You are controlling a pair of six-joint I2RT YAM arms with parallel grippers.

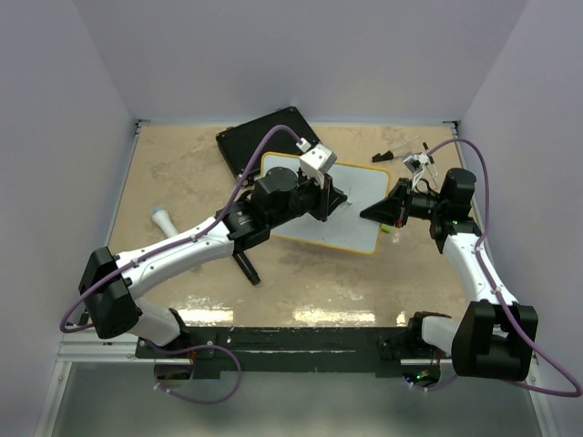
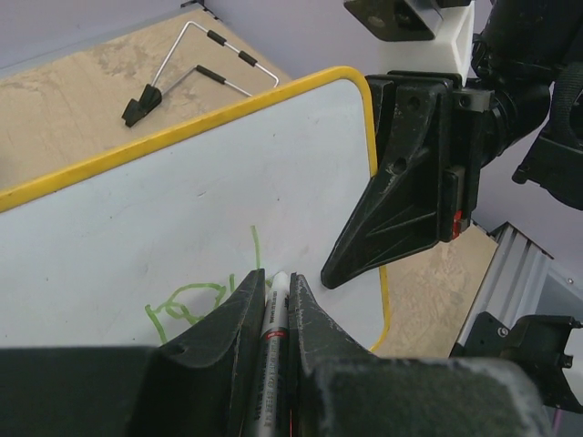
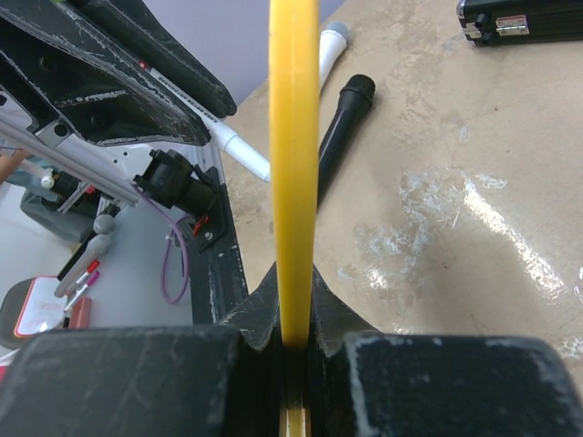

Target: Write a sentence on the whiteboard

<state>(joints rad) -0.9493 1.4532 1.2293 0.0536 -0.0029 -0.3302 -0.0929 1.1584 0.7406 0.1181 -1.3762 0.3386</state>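
Clamping a marker (image 2: 275, 320), the left gripper (image 2: 276, 284) holds its tip at the whiteboard (image 2: 155, 209) beside the green sentence (image 2: 187, 305). The right gripper (image 3: 293, 309) pinches the whiteboard's edge.

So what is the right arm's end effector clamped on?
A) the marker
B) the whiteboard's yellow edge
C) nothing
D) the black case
B: the right wrist view shows the right end effector shut on the yellow rim of the whiteboard; the marker sits in the left end effector.
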